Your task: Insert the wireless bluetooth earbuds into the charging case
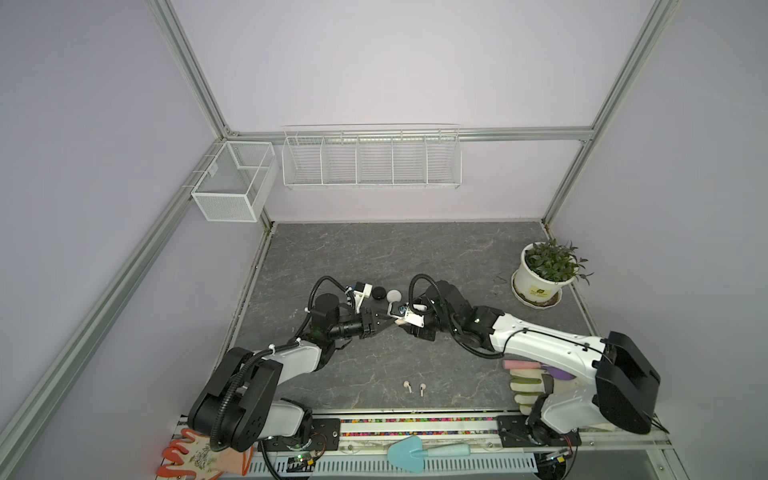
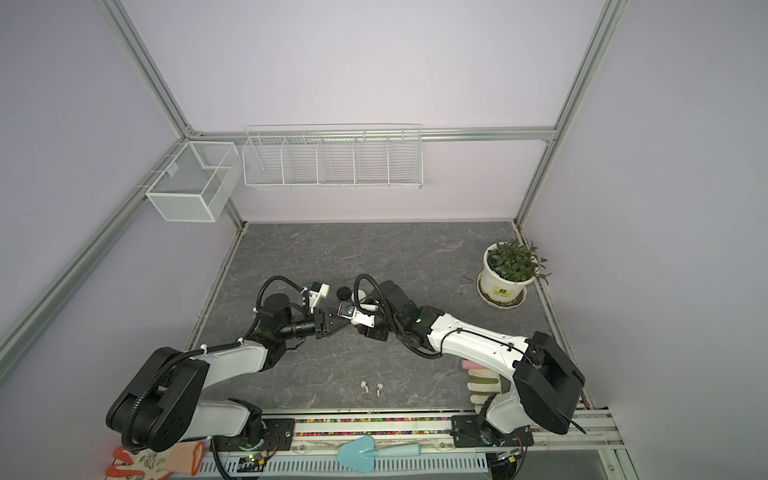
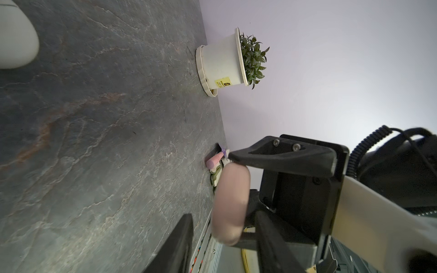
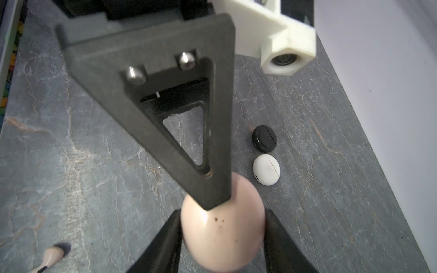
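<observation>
Here, mid-frame in a top view, the right gripper [image 4: 222, 214] clamps the pink charging case [image 1: 400, 322] from the right, its long axis pointing left into the parted jaws of the left gripper [image 1: 390, 321].

White arm shells [image 1: 548, 347] with black joints, ribbed black cables [image 3: 359, 151], triangular black tool fingers [image 4: 99, 71] carrying 2 silver screws [image 4: 186, 59].

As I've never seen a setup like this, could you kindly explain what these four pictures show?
Two robot arms work over a grey table. Two pictures look down from overhead; the other two come from cameras on each arm's wrist. The right claw grips a pale pink charging case; a finger of the left claw touches its top. A black case and a white case lie closed beyond it, two pink earbuds lie near the front, and a potted plant stands back right.
</observation>
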`<state>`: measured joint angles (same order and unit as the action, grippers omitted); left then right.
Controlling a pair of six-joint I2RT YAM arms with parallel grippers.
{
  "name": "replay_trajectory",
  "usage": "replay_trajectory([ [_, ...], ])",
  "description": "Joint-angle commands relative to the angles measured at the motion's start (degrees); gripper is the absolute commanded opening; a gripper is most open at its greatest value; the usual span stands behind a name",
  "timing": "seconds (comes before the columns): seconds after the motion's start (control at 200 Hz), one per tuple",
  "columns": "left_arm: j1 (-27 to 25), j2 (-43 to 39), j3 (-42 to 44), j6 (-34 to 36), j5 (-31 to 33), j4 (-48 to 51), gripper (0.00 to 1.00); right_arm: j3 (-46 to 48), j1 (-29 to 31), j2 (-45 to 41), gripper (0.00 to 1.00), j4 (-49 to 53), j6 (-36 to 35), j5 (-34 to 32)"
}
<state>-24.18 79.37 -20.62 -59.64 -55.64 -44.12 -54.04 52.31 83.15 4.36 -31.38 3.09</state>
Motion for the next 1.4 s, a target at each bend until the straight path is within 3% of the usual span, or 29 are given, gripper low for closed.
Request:
replay_trajectory([
  [0.0, -1.0, 1.0, -0.4, -1.7, -1.4, -5.0, 0.44, -1.4, -0.5, -1.4, 0.46, 0.1, -0.9, 2.2],
  [0.175, -1.4, 1.3, -0.7, -1.9, -1.8, -6.8, 0.41, -1.8, -1.0, -1.5, 0.46, 0.1, -0.5, 3.6],
  [0.51, -1.4, 1.5, -1.0, -2.0, -1.4, -8.8, 0.21, -1.8, -1.0, -1.5, 0.46, -0.4, -0.3, 3.9],
  [0.68, -1.4, 1.5, -0.8, -2.0, -1.3, -9.7, 0.16, -1.8, -1.0, -1.3, 0.47, -0.5, -0.1, 3.8],
  [0.795, -1.4, 1.4, -0.8, -2.0, -0.9, -9.9, 0.07, -2.2, -1.0, -1.8, 0.59, -0.1, 0.3, 3.8],
  [0.855, -1.5, 1.2, -0.7, 0.2, 1.1, -9.3, 0.0, -2.3, -1.0, -3.7, 0.71, 0.5, 1.5, 4.4],
  [0.985, -3.1, 0.3, 0.7, 7.6, 9.5, -12.8, 0.0, -3.2, -1.0, -9.1, 0.83, 5.4, 3.1, 5.4],
  [1.109, -3.4, 1.2, 1.3, 15.9, 11.7, -17.9, 0.0, -3.5, -1.3, -14.6, 0.84, 11.6, 2.3, 7.9],
  [1.244, -3.5, 6.0, 5.0, 21.3, 11.7, -36.7, 0.0, -3.9, -1.3, -16.9, 0.82, 13.4, -1.4, 6.3],
  [1.394, -4.2, 7.1, 2.7, 24.9, 9.7, -37.0, 0.0, -6.9, -1.3, -15.1, 0.77, 14.5, -2.8, 2.4],
])
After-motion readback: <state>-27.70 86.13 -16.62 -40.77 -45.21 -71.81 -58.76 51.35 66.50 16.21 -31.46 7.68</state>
